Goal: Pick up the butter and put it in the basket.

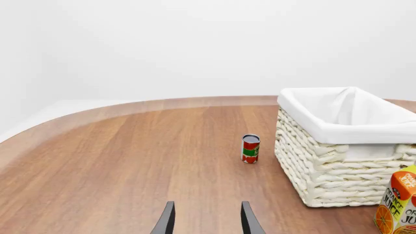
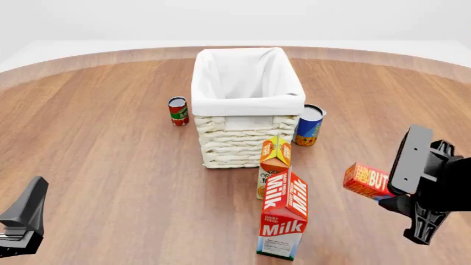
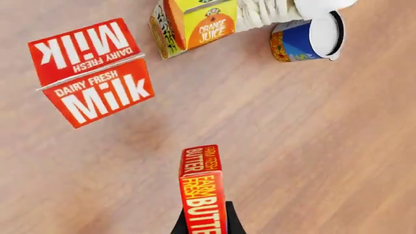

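Note:
The butter (image 2: 365, 180), a small red and orange box with white lettering, is held off the wood table to the right of the milk carton. My right gripper (image 3: 203, 223) is shut on its rear end, one dark finger (image 3: 232, 224) on each side. In the front view that gripper (image 2: 394, 196) is mostly in plain view, at the box's right end. The basket (image 2: 243, 144), cream wicker with white lining, stands at the table's middle, beyond the cartons, and it also shows in the left wrist view (image 1: 325, 168). My left gripper (image 1: 206, 222) is open and holds nothing, low at the near left (image 2: 22, 221).
A milk carton (image 2: 284, 218) and an orange juice carton (image 2: 274, 157) stand just in front of the basket. A blue can (image 2: 310, 125) sits at the basket's right front corner. A red and green can (image 2: 177, 111) stands to its left.

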Available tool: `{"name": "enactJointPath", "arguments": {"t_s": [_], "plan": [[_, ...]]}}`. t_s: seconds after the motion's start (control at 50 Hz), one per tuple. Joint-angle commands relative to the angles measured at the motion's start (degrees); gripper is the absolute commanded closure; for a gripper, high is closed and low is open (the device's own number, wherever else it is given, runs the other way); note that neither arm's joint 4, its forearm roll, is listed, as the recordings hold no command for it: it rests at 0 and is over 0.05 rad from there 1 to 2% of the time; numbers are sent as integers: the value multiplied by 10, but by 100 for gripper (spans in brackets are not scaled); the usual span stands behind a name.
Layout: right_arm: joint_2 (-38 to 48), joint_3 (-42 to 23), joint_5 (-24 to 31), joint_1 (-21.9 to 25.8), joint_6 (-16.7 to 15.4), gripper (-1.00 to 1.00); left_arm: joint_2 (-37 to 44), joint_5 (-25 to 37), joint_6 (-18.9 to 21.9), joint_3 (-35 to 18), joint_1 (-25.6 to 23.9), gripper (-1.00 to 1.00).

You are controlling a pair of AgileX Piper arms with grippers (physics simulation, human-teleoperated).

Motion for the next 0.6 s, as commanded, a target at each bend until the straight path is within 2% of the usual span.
{"name": "enactJointPath", "arguments": {"t_s": [0.02, 0.04, 0.08, 0.1, 0.16, 0.24, 0.3, 0.32, 0.36, 0.44, 0.54, 0.6], "plan": [[-76, -121, 51, 69, 114, 100, 0, 0, 0, 0, 0, -100], [-81, -132, 45, 79, 125, 100, 0, 0, 0, 0, 0, -100], [-82, -162, 35, 98, 168, 100, 0, 0, 0, 0, 0, -100], [-86, -165, 26, 100, 168, 100, 0, 0, 0, 0, 0, -100], [-85, -188, -3, 101, 197, 100, 0, 0, 0, 0, 0, -100], [-84, -194, -40, 101, 213, 100, 0, 0, 0, 0, 0, -100], [-79, -193, -66, 106, 244, 100, 0, 0, 0, 0, 0, -100], [-79, -192, -66, 106, 244, 100, 0, 0, 0, 0, 0, -100], [-79, -214, -73, 124, 292, 100, 0, 0, 0, 0, 0, -100], [-76, -224, -103, 127, 323, 100, 0, 0, 0, 0, 0, -100], [-58, -213, -161, 133, 346, 100, 0, 0, 0, 0, 0, -100], [-48, -214, -178, 135, 360, 100, 0, 0, 0, 0, 0, -100]]}}
